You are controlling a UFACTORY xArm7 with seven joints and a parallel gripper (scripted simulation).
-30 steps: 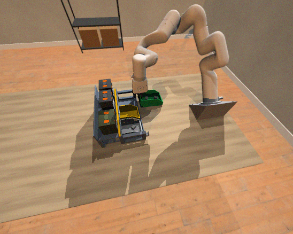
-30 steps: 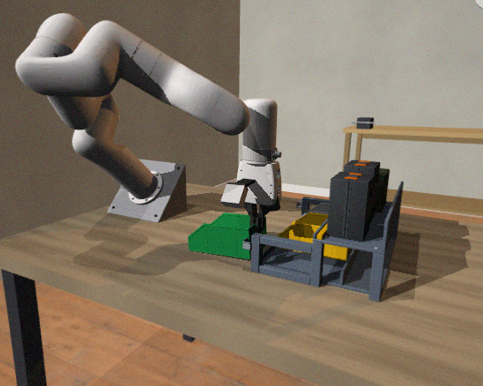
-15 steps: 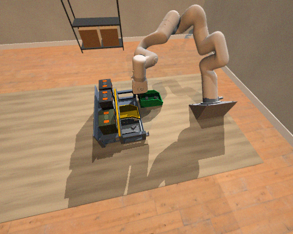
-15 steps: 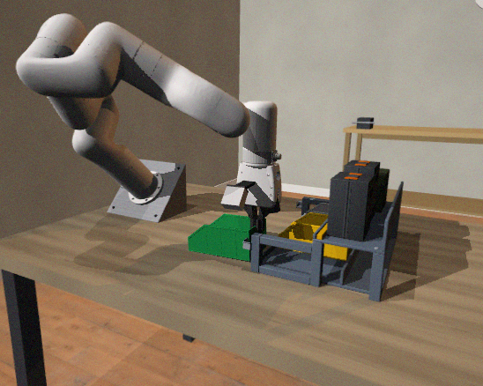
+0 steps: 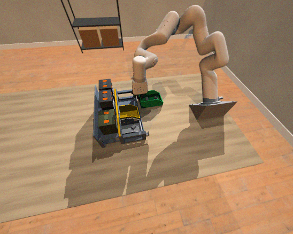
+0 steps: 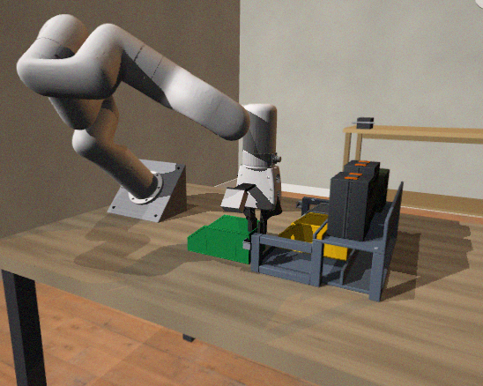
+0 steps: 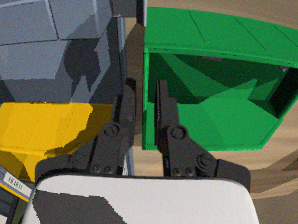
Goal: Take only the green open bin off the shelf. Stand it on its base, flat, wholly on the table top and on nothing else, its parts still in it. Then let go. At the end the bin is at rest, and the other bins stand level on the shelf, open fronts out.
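Note:
The green open bin (image 5: 151,99) stands on its base on the table top, just right of the grey shelf rack's open front, by its far end. Dark parts lie inside it. It also shows in the exterior view (image 6: 219,240) and in the wrist view (image 7: 213,96). My gripper (image 7: 145,93) points straight down over the bin's wall nearest the rack, one finger inside the bin and one outside. The fingers stand slightly apart with a gap on each side of the wall. The gripper also shows in the top and exterior views (image 5: 141,94) (image 6: 256,222).
A yellow bin (image 5: 128,111) and a grey bin (image 5: 130,126) stand on the rack's lower shelf, open fronts out. Dark boxes with orange tabs (image 5: 106,93) sit on its upper level. The robot base (image 5: 212,107) stands to the right.

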